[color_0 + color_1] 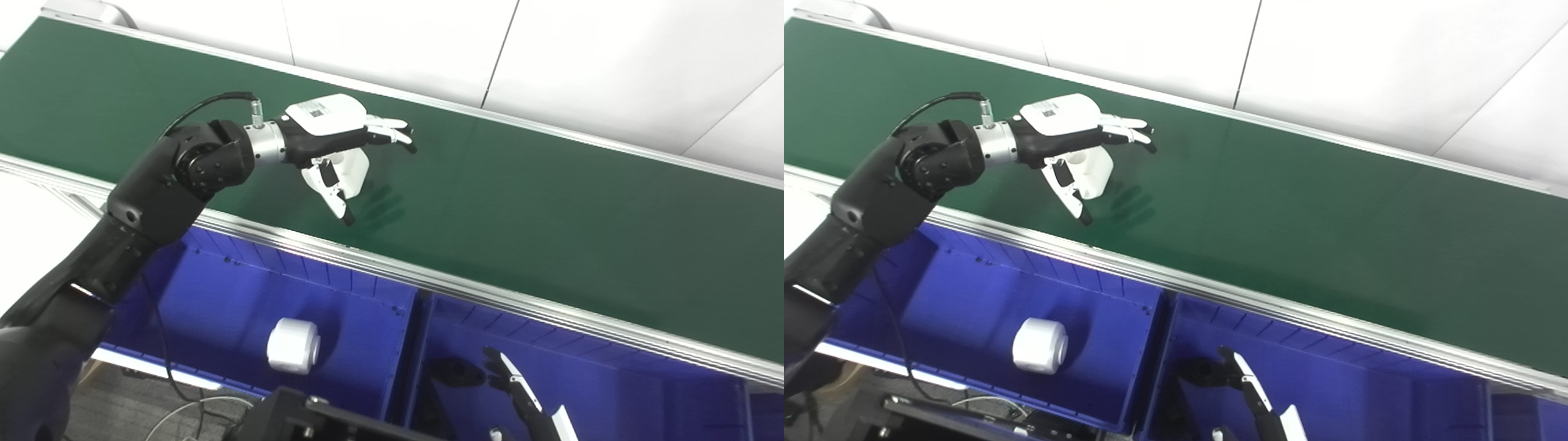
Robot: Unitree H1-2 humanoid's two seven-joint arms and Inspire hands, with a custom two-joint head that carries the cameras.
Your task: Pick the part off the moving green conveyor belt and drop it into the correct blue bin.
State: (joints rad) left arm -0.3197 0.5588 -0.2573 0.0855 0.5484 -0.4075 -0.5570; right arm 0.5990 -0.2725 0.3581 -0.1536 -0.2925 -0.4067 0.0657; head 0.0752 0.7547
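Observation:
A white cup-shaped part (pixel 355 170) stands on the green conveyor belt (pixel 551 202), left of the middle. My left hand (pixel 334 131) hovers over it, fingers stretched out flat above the part and thumb pointing down on its near side. The hand is open and not closed on the part. Below the belt sit two blue bins: the left bin (pixel 214 306) holds a white cylinder (pixel 294 346), and the right bin (pixel 612 392) holds a dark part (pixel 453 370). My right hand (pixel 520 395) rests low over the right bin, mostly cut off, with its fingers extended and holding nothing.
An aluminium rail (pixel 429 278) runs along the belt's near edge, between the belt and the bins. A white wall (pixel 612 61) lies beyond the belt's far edge. Cables (pixel 184 404) hang below the left bin.

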